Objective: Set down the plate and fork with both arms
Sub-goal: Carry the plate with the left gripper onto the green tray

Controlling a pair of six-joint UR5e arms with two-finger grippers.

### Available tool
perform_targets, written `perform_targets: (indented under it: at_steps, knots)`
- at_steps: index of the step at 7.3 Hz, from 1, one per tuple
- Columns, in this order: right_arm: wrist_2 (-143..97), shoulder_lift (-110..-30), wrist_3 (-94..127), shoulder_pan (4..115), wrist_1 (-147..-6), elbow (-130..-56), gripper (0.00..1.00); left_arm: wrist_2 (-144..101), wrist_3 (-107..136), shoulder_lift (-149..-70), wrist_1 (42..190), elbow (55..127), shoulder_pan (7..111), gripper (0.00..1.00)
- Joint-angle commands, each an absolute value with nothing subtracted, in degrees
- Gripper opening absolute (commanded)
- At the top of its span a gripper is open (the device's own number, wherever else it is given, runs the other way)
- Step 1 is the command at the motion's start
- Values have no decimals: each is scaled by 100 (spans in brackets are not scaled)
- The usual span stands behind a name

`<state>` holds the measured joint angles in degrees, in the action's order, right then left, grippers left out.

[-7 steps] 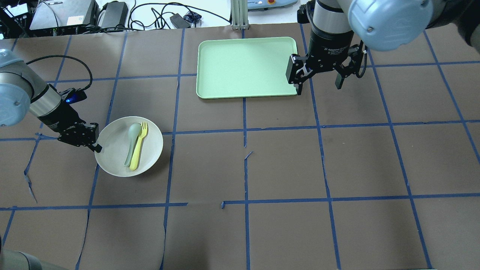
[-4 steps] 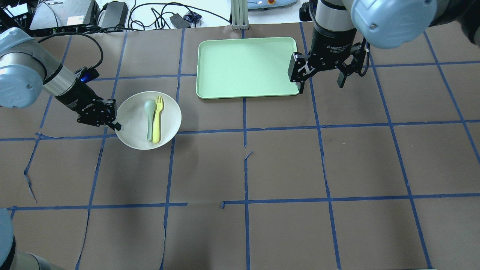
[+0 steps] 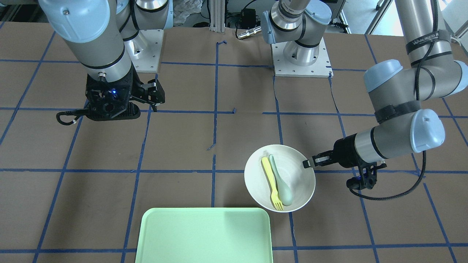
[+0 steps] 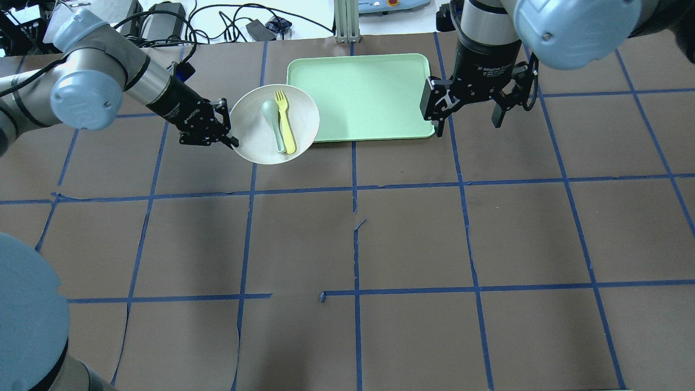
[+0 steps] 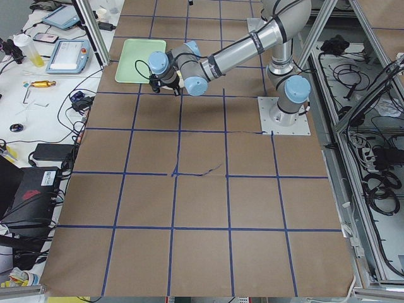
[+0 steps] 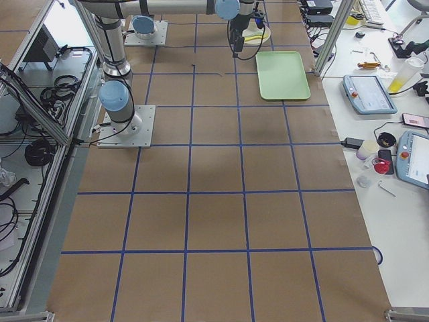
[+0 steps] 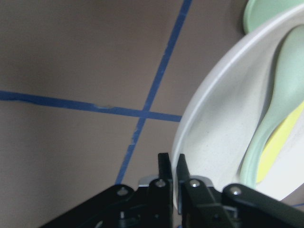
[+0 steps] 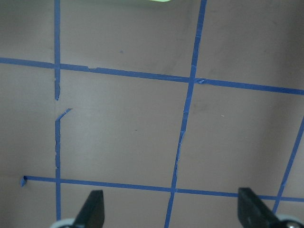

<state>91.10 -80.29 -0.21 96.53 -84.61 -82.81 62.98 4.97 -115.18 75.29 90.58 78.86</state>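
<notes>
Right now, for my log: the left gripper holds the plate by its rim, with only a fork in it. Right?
No: a spoon lies beside the fork in the plate. The left gripper does hold its rim. The overhead view shows it.

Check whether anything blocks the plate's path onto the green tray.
Nothing visible does. The left gripper is shut on the rim of the plate, which carries the fork and spoon, right at the tray's corner. The tray's surface is bare, and the open right gripper hangs by its opposite end.
</notes>
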Motion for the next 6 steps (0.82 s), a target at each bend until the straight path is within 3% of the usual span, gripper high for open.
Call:
perform_targets:
  at_steps: [1,5,6]
  knots:
    - [9114,-8033,-26,9650,-8411,-8271,100,6240,659,-12292,7006,8214,8225,0]
    - [9079,-8042,-9,9633,-8420,-8253,100,6661,1588,-13568,7057,6481,8884,0]
    - [9105,-8042,-17,9650,-8411,-8270,100,6688,1843,-13675,7049,6425,9042,0]
